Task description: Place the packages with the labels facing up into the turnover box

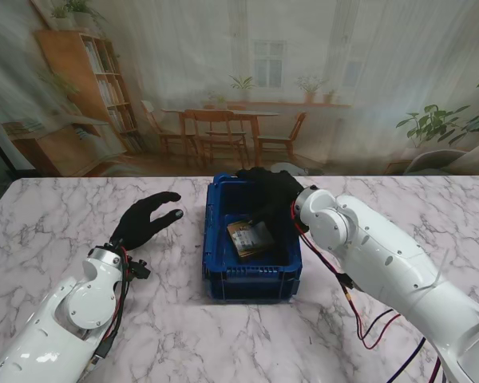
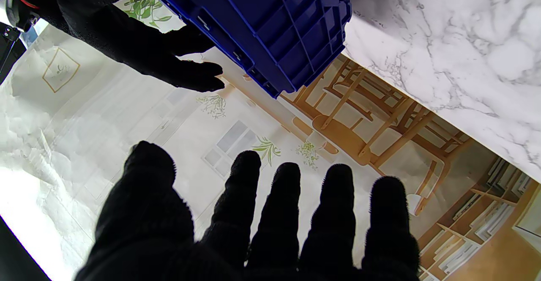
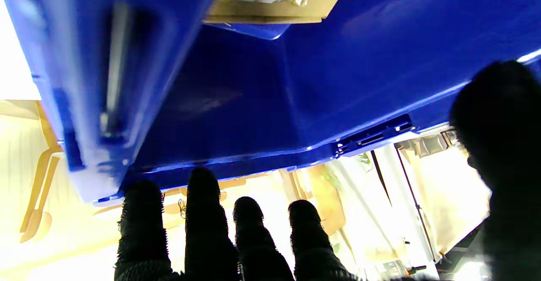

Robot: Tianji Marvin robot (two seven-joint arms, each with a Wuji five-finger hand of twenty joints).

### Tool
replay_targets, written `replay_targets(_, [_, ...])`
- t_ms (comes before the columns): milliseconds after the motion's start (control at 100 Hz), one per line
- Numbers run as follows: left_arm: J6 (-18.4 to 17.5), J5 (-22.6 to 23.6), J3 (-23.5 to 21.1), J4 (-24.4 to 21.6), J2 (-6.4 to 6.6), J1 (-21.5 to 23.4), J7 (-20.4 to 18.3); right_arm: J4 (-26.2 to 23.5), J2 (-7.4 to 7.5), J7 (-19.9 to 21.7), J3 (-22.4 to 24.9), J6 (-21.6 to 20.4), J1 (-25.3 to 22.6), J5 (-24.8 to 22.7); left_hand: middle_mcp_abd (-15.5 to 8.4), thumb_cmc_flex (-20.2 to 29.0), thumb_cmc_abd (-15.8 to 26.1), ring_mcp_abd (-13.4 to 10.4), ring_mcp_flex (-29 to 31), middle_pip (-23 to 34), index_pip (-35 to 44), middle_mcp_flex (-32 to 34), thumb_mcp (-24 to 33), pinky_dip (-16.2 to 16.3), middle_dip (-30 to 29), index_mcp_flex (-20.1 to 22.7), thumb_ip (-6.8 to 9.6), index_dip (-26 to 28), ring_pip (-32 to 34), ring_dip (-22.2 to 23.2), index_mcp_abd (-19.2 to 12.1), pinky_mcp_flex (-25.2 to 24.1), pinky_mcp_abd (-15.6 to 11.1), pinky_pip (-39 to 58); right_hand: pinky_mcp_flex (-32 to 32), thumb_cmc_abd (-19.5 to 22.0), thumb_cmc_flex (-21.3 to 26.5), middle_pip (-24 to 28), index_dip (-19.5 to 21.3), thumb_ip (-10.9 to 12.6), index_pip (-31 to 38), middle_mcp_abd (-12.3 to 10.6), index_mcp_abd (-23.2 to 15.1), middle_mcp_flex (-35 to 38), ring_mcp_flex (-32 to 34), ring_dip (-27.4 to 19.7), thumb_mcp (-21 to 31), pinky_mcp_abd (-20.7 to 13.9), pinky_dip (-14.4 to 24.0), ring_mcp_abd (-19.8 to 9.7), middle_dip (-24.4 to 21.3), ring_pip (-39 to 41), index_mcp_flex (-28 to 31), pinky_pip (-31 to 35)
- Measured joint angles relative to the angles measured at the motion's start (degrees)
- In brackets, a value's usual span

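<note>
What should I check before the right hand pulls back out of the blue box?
1. Package lies inside the turnover box: ok.
2. Barcode label faces up: ok, seen in the right wrist view.
3. Right hand is empty, fingers spread over the box: ok.
4. Left hand is open and apart from the box, on its left: ok.
5. Package lies flat on the box floor: cannot tell.
6. More packages waiting on the table: none visible.

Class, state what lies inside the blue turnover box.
One brown package lies inside the turnover box, barcode label showing in the right wrist view. The right hand covers the box's far part.
</note>
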Motion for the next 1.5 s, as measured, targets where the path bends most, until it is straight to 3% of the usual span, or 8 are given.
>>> replay_targets(240, [0.0, 0.0, 0.0, 0.0, 0.01, 0.0, -0.1, -2.3, 0.17, 0.3, 2.4, 1.0, -2.2, 0.1, 0.0, 0.0, 0.0, 0.0, 0.0, 0.0, 0.0, 0.0, 0.0, 0.0, 0.0, 0.0, 0.00, 0.0, 0.0, 0.0, 0.0, 0.0, 0.0, 0.0, -0.4, 7.8, 0.2, 0.0, 7.2, 0.0, -6.9, 0.0, 0.7, 0.0, -2.2, -1.5, -6.3, 0.2, 0.0, 1.0, 0.0, -4.9, 0.8, -2.7])
replay_targets(290, [0.0, -0.1, 0.0, 0.0, 0.02, 0.0, -0.1, -3.5, 0.23, 0.3, 3.7, 1.3, -3.2, 0.1, 0.0, 0.0, 0.0, 0.0, 0.0, 0.0, 0.0, 0.0, 0.0, 0.0, 0.0, 0.0, 0.00, 0.0, 0.0, 0.0, 0.0, 0.0, 0.0, 0.0, -0.5, 11.3, 2.4, 0.0, 8.0, 0.2, -7.0, 0.0, 0.7, 0.0, -2.2, -1.5, -10.7, 0.7, 0.0, 1.0, 0.0, -5.0, 0.8, -3.0])
replay_targets(340, [0.0, -0.1, 0.0, 0.0, 0.02, 0.0, -0.2, -5.1, 0.36, 0.6, 5.4, 1.6, -4.5, 0.1, 0.0, 0.0, 0.0, 0.0, 0.0, 0.0, 0.0, 0.0, 0.0, 0.0, 0.0, 0.0, 0.00, 0.0, 0.0, 0.0, 0.0, 0.0, 0.0, 0.0, -0.5, 16.1, 3.9, 0.0, 9.0, 1.7, -7.0, 0.0, 0.7, 0.0, -2.2, -1.5, -20.3, 0.9, 0.2, 1.0, 0.0, -5.1, 0.8, -3.2])
replay_targets(390, [0.0, -0.1, 0.0, 0.0, 0.03, 0.0, -0.2, -7.8, 0.60, 1.2, 7.7, 2.1, -6.3, 0.2, 0.0, 0.0, 0.0, 0.0, 0.0, 0.0, 0.0, 0.0, 0.0, 0.0, 0.0, 0.0, 0.00, 0.0, 0.0, 0.0, 0.0, 0.0, 0.0, 0.0, -0.5, 16.3, 3.8, 0.0, 9.6, 3.0, -7.0, 0.0, 0.7, 0.0, -2.2, -1.5, -23.9, 0.9, 0.6, 1.0, 0.0, -5.1, 0.8, -3.3])
replay_targets(760, [0.5, 0.0, 0.0, -0.1, 0.03, 0.1, -0.1, -24.3, 2.21, 3.9, 20.4, 2.2, -18.2, 0.7, 0.0, 0.0, 0.6, 0.0, 0.0, 0.0, 0.0, 0.0, 0.0, 0.6, 0.0, 0.0, 0.00, 0.0, 0.0, 0.0, 0.0, 0.0, 0.0, 0.0, -0.5, 18.4, 3.7, 1.5, 10.2, 3.6, -3.4, 0.1, 0.7, 0.0, -2.8, -1.5, -24.0, 0.9, 1.4, 1.1, 0.7, -6.2, 1.6, -4.5])
replay_targets(1020, [0.7, -0.1, -0.1, -0.2, 0.03, 0.1, -0.2, -32.3, 2.35, 2.5, 29.0, -0.4, -27.3, 1.0, 0.0, 0.0, 0.6, 0.0, 0.0, 0.0, 0.0, 0.0, 0.0, 0.6, 0.0, 0.0, 0.00, 0.0, 0.0, 0.5, 0.0, 0.0, 0.0, 0.0, 1.5, 20.5, 3.7, 5.3, 9.9, 4.3, -1.1, 0.2, 0.7, 0.0, -2.7, -1.5, -24.8, 1.0, 3.2, 1.2, 2.7, -6.2, 3.5, -4.5])
replay_targets(1210, [0.7, -0.1, -0.1, -0.3, 0.03, 0.2, -0.1, -35.9, 2.51, -0.6, 34.1, -2.2, -33.8, -0.7, 0.0, 0.0, 0.6, 0.0, 0.0, 0.0, 0.0, 0.2, 0.0, 0.6, 0.0, 0.0, 0.00, 0.0, 0.0, 0.5, 0.0, 0.0, 0.0, 0.0, 1.7, 20.4, 3.7, 5.8, 9.1, 4.8, 0.2, 0.2, 0.7, 0.0, -2.6, -1.5, -24.7, 1.0, 3.6, 1.2, 2.8, -6.2, 3.7, -4.5])
replay_targets(1500, [1.0, -0.2, 0.1, -0.3, 0.03, 0.2, -0.4, -36.3, 2.10, -9.3, 38.1, -4.3, -42.8, -3.0, 0.0, 0.0, 0.6, 0.0, 0.0, 0.0, 0.0, 0.7, 0.0, 0.7, 0.0, 0.0, 0.00, 0.0, 0.0, 0.5, 0.0, 0.0, 0.0, 0.0, 1.7, 20.4, 3.8, 7.1, 7.8, 4.8, 1.5, 0.3, 0.7, 0.0, -2.0, -1.5, -25.5, 1.1, 4.2, 1.2, 3.0, -6.1, 4.3, -4.1])
